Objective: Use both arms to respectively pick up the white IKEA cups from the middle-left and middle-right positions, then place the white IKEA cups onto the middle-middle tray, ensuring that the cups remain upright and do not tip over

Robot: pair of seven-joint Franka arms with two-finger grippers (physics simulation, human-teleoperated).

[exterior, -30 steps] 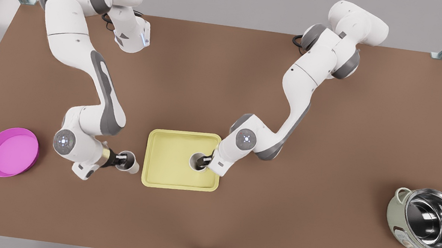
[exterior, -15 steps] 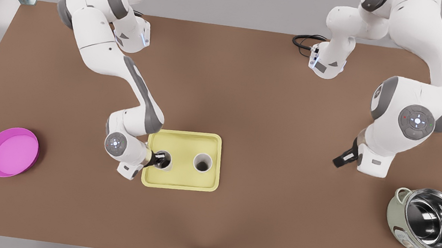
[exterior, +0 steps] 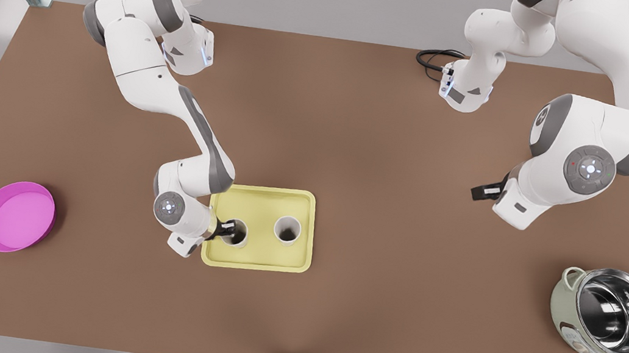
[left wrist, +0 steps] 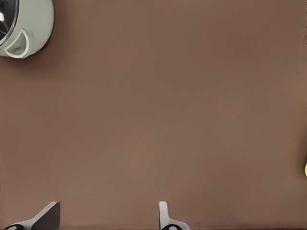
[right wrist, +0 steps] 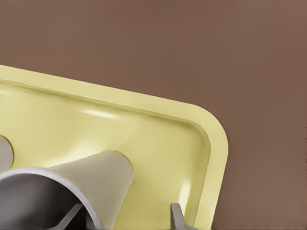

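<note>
Two white cups stand upright on the pale yellow tray (exterior: 265,200). One cup (exterior: 287,229) stands free towards the front view's right. The other cup (exterior: 242,236) is near the tray's opposite edge, with my right gripper (exterior: 227,229) at its rim. In the right wrist view that gripper (right wrist: 124,218) is open: one finger is inside the cup (right wrist: 96,177), the other outside and clear of its wall, above the tray (right wrist: 144,134). My left gripper (exterior: 481,192) hangs open over bare table at the front view's right, its fingers (left wrist: 165,215) wide apart.
A round magenta plate (exterior: 16,216) lies near the table's edge at the front view's left. A pale green steel pot (exterior: 612,315) sits at the front view's right and also shows as the pot (left wrist: 24,24) in the left wrist view. Brown tabletop surrounds the tray.
The left gripper let go of its cup on the tray and pulled far back. The right gripper carried its cup onto the tray and has opened there.
</note>
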